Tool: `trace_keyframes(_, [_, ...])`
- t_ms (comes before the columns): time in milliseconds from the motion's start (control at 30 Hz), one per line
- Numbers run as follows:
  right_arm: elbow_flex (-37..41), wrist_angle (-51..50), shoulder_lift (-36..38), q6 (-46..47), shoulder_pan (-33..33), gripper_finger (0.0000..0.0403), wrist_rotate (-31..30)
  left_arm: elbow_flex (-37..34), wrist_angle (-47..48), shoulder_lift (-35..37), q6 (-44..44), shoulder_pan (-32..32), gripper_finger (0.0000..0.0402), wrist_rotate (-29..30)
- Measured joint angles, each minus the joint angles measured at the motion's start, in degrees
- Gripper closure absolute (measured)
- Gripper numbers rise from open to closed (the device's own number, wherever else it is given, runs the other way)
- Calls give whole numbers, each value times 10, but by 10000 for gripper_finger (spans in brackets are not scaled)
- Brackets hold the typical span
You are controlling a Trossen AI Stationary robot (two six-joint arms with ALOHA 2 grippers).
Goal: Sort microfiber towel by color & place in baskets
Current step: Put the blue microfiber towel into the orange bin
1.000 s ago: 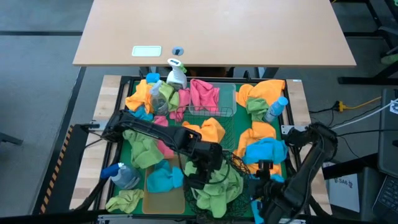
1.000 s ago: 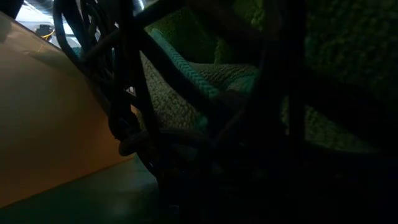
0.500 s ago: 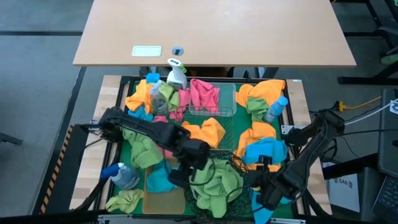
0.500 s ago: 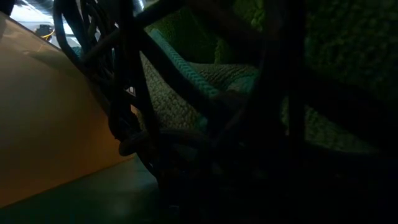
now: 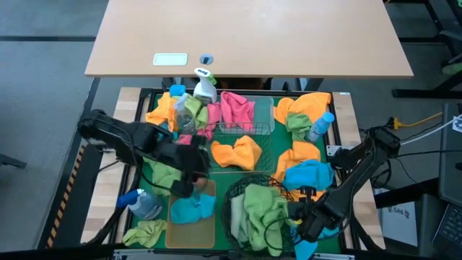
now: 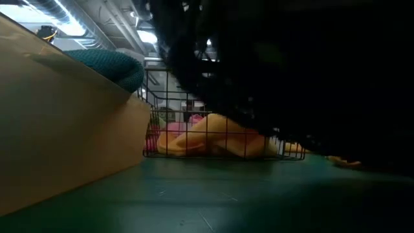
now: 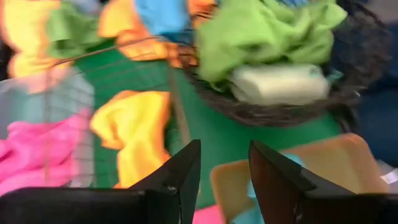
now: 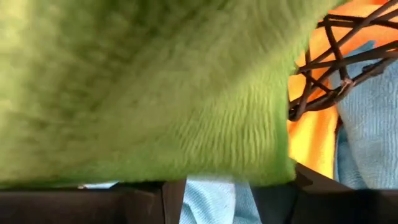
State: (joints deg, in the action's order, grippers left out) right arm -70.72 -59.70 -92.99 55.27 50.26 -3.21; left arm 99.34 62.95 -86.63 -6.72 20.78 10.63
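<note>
The left gripper [image 5: 182, 189] sits left of centre in the high view, its fingers [image 7: 186, 171] parted and empty, above the tan bin [image 5: 189, 232] that holds a blue towel [image 5: 192, 207]. A second ago it hung over the round black basket [image 5: 234, 217]; it has pulled back left, baring the green towels [image 5: 258, 209] heaped there. The right gripper [image 5: 303, 231] presses at that basket's lower-right rim, crowded by cloth; whether it grips cannot be told. Open green mat [image 5: 225, 177] lies between basket and orange towel [image 5: 234, 152].
</note>
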Motion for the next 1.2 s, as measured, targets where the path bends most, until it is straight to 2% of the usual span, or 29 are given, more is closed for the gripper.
trace_keyframes(133, [-8, -6, -1, 0, 0, 244, -6, -101, -76, 74, -23, 0, 272, 15])
trace_keyframes(267, [-32, -7, -1, -3, -1, 244, -48, -160, -130, 122, -37, 1, 272, 16])
trace_keyframes(500, [-89, -55, -1, -3, -1, 244, -107, -190, -147, 141, -49, 4, 272, 18])
trace_keyframes(767, [-148, -149, -1, 39, 1, 244, -103, -219, -140, 158, -34, 19, 272, 18])
trace_keyframes(1000, [-117, -119, -2, 107, 47, 244, -73, -273, -155, 203, -67, 26, 272, 24])
trace_keyframes(1200, [-51, -44, -2, 169, 96, 244, -96, -305, -201, 210, -67, 26, 272, 25])
